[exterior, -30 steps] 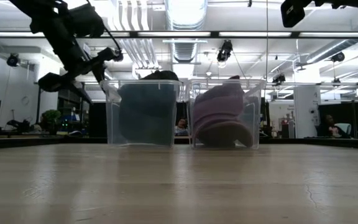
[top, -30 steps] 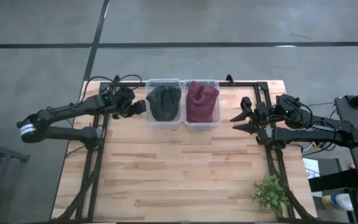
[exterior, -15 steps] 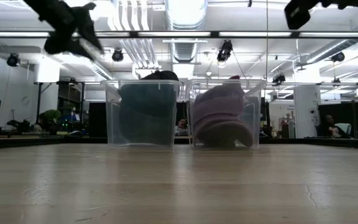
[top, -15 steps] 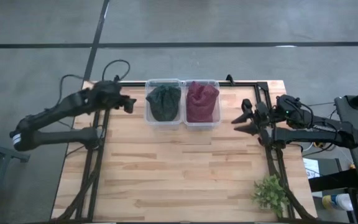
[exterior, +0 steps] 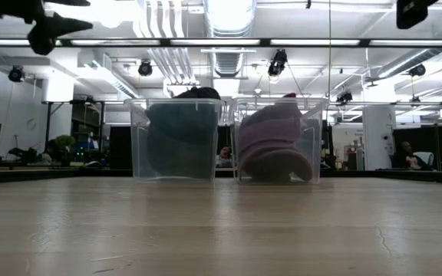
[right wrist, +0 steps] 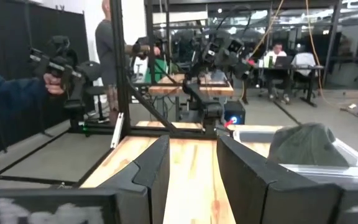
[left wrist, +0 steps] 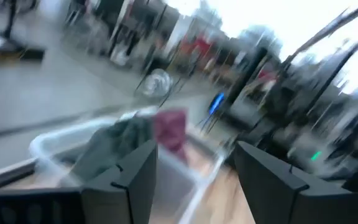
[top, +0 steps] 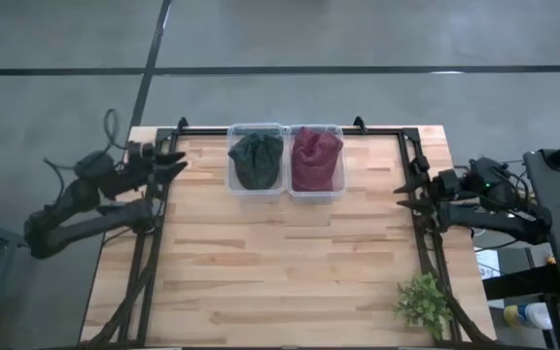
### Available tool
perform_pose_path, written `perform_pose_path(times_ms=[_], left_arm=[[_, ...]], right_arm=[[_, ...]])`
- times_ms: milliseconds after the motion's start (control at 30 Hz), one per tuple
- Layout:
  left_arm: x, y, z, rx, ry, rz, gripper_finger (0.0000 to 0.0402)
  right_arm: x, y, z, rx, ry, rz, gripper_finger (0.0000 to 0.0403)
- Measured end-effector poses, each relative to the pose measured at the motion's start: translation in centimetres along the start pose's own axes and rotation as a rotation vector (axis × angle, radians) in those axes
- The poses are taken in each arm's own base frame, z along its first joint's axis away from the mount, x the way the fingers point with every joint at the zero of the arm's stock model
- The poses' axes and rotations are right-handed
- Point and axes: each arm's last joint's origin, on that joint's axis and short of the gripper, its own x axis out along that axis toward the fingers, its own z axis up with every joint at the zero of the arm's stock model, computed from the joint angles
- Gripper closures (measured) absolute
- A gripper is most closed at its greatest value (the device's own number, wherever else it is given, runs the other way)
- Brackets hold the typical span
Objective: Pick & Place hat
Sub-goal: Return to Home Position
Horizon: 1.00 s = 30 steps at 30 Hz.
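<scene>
Two clear bins stand side by side at the table's far middle. A dark green hat (top: 256, 158) (exterior: 179, 138) fills the left bin, and a maroon hat (top: 315, 157) (exterior: 275, 142) fills the right one, each heaped above its bin's rim. My left gripper (top: 168, 163) (left wrist: 194, 180) is open and holds nothing. It hovers high at the table's far left edge, and its wrist view shows both hats (left wrist: 114, 146) ahead of it. My right gripper (top: 406, 188) (right wrist: 192, 174) is open and holds nothing, raised over the table's right edge.
A small green plant (top: 423, 301) sits at the near right corner. Black frame rails (top: 154, 243) run along the table's left and right edges. The wooden top (top: 280, 262) lies bare on the near side of the bins. People show in the room beyond (right wrist: 114, 37).
My left gripper has drawn back from beside the green hat's bin toward the table's left edge, rising as it went and staying open. My right gripper has pulled back toward the right edge. Both hats have stayed in their bins.
</scene>
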Motion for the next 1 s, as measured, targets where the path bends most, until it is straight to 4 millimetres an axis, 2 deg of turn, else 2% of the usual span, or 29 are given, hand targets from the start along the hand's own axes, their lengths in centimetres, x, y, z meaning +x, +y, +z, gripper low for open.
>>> perform_pose_path(times_ms=[233, 367, 433, 567, 700, 800, 867, 1000], left_arm=[[0.6, 2.1, -5.1, -0.092, -0.129, -0.152, 0.0195], [1.7, 3.3, -8.2, -0.141, -0.086, -0.198, 0.0195], [2.1, 3.7, -9.1, -0.163, -0.097, -0.225, 0.0195], [3.1, 4.7, -11.7, -0.256, -0.019, -0.249, 0.0195], [3.5, 5.1, -12.4, -0.307, 0.039, -0.184, 0.0195], [3.6, 5.0, -12.2, -0.366, 0.03, -0.192, 0.0195], [3.5, 4.8, -12.0, -0.253, 0.014, -0.254, 0.0195], [2.8, 3.4, -11.9, 0.143, 0.05, -0.68, 0.0195]], right_arm=[[-0.1, -0.3, -3.1, 0.022, 0.02, -0.029, 0.0273], [0.1, -0.4, -4.4, 0.022, -0.007, -0.028, 0.0273], [0.4, -0.6, -4.9, 0.01, -0.008, -0.029, 0.0273], [1.1, -1.0, -6.2, 0.002, 0.045, -0.032, 0.0273], [1.5, -1.3, -7.3, 0.033, 0.067, -0.044, 0.0273], [1.7, -1.3, -7.4, -0.011, 0.025, -0.047, 0.0273], [1.6, -1.3, -7.3, -0.055, 0.007, -0.045, 0.0273], [1.6, -1.3, -7.4, -0.104, 0.001, -0.045, 0.0273]])
